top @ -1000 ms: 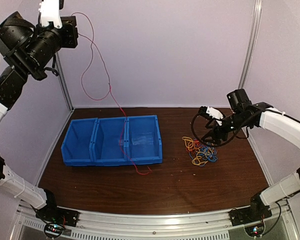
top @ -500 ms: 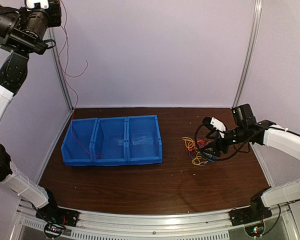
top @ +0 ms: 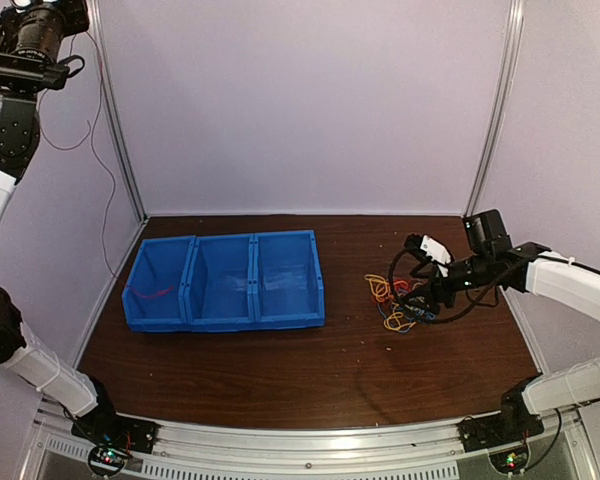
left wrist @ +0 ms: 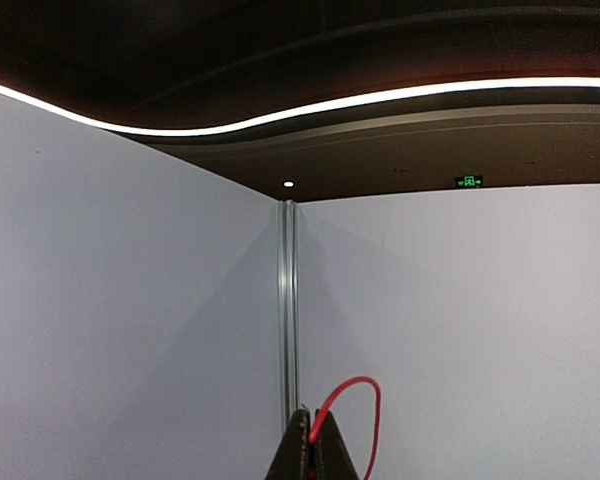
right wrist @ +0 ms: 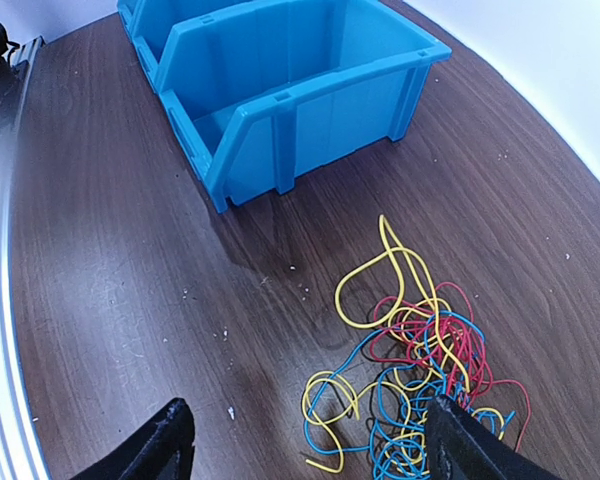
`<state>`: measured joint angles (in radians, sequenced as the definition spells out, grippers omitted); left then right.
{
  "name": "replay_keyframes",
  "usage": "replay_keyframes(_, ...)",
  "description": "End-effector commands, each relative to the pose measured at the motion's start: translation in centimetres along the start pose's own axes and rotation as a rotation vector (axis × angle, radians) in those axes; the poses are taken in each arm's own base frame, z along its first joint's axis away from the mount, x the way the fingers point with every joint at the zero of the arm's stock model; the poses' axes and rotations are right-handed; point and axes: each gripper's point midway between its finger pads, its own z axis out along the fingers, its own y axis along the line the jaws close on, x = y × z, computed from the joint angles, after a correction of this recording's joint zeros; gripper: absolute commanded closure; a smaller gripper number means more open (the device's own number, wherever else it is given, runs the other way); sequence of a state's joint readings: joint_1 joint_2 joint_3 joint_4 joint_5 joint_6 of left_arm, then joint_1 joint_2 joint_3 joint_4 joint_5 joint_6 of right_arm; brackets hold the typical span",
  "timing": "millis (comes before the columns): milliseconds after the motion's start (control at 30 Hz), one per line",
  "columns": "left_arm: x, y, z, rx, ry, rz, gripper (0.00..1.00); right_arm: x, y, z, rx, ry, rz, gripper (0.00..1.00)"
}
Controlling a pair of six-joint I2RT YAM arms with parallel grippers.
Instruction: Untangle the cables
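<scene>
A knot of red, light blue and yellow cables (top: 400, 303) lies on the table right of the bins; the right wrist view shows it (right wrist: 420, 345) too. My right gripper (top: 417, 292) hangs low over it, open and empty (right wrist: 315, 450), with one finger (right wrist: 470, 440) over the knot's edge. My left arm (top: 30, 40) is raised to the top left corner. Its gripper (left wrist: 312, 440) is shut on a single red cable (left wrist: 368, 400). That cable (top: 102, 200) hangs down the left wall, and its tail (top: 148, 292) lies in the leftmost bin compartment.
A blue three-compartment bin (top: 225, 318) stands at the table's left centre; its right end shows in the right wrist view (right wrist: 290, 90). Metal frame posts (top: 115, 110) and purple walls close in the sides and back. A black arm cable (top: 395, 262) loops beside the right gripper.
My left arm has swung up and to the left, dragging the red cable's tail from in front of the bin into the leftmost compartment. My right gripper has come down slightly over the knot.
</scene>
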<state>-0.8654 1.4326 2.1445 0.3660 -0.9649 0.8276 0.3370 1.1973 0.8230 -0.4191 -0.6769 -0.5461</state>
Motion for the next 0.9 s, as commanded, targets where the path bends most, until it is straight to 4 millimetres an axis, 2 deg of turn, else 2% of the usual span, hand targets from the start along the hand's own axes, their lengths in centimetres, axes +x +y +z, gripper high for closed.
replay_keyframes(0,-0.8,0.3,0.9,-0.040,-0.066,0.019,1.00,-0.1,0.4,0.0,-0.007,-0.020,-0.009,0.21)
replay_keyframes(67,0.2,-0.3,1.6,-0.036,-0.057,0.049,1.00,0.1,0.4,0.1,-0.010,-0.014,-0.006,0.21)
replay_keyframes(167,3.0,-1.5,2.8,-0.025,-0.014,0.086,1.00,0.2,0.5,0.1,-0.013,-0.010,-0.006,0.21)
replay_keyframes(333,11.1,-4.0,4.4,0.041,0.134,0.146,1.00,0.5,0.4,0.2,-0.009,-0.002,-0.011,0.21)
replay_keyframes(533,19.9,-3.4,5.6,0.050,0.289,0.196,1.00,1.0,0.6,0.5,-0.024,0.013,-0.005,0.21)
replay_keyframes(633,23.2,-3.2,4.7,0.061,0.377,0.195,1.00,1.1,0.6,0.5,-0.023,0.017,-0.007,0.21)
replay_keyframes(700,25.2,-3.6,3.3,0.098,0.437,0.151,1.00,1.3,0.6,0.6,-0.023,0.021,-0.008,0.20)
replay_keyframes(800,28.2,-4.0,0.4,0.173,0.547,0.076,1.00,1.5,0.6,0.8,-0.028,0.032,-0.008,0.21)
replay_keyframes(867,30.8,-4.1,-2.3,0.224,0.634,0.033,1.00,1.8,0.5,1.0,-0.033,0.040,-0.005,0.20)
